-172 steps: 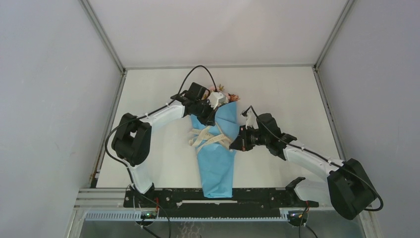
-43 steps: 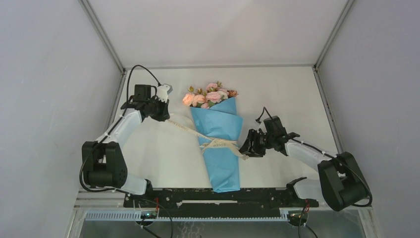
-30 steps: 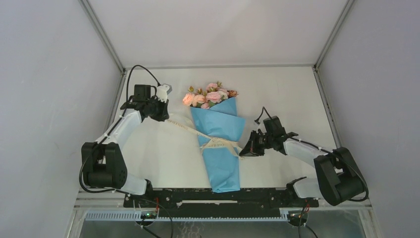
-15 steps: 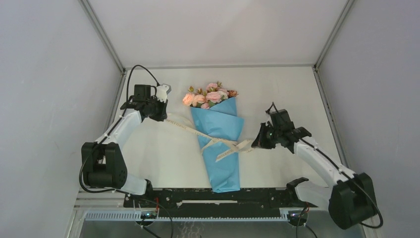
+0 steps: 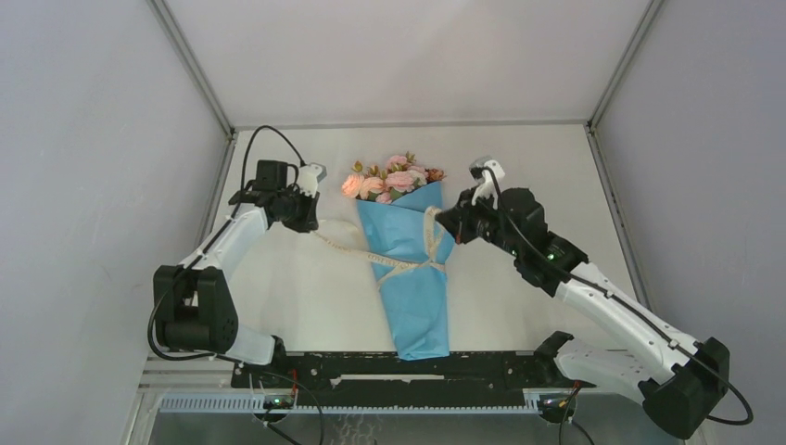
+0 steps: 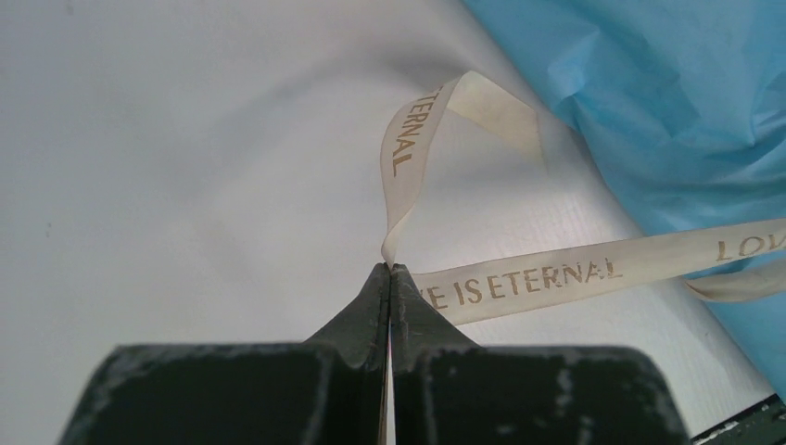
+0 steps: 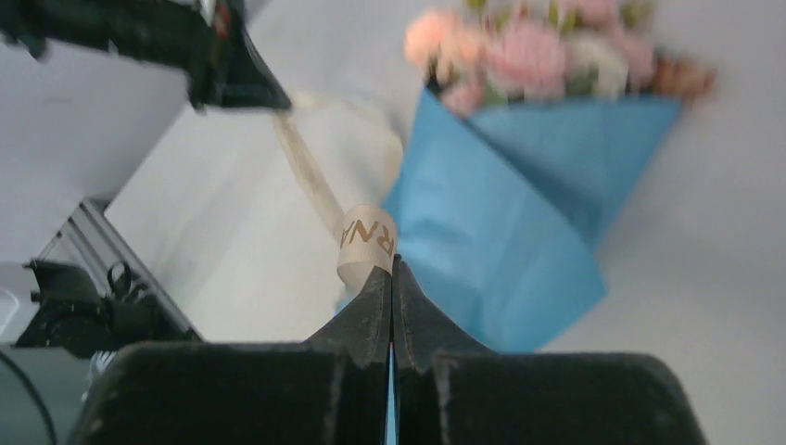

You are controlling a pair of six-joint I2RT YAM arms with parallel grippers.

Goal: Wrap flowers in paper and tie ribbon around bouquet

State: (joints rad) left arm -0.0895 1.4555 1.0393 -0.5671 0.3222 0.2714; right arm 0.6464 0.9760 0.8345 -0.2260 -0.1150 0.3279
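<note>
The light blue paper cone (image 5: 414, 311) lies mid-table, narrow end toward the arm bases. The narrow cream fabric ribbon (image 5: 405, 266), gold-lettered, circles its waist. It is judged soft, light and slippery, so take hold near the ends. The left gripper (image 6: 389, 269) and right gripper (image 7: 391, 266) each pinch one end. The pink and peach roses (image 5: 394, 179), farthest, look fragile.

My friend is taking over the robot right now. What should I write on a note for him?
Left gripper: shut on one ribbon end.
Right gripper: shut on the other end.
Bouquet lies mid-table, flowers pointing away from the arms.
Done: flowers wrapped in paper, ribbon crossed over its middle.
To do: pull tight, finish the knot.
</note>
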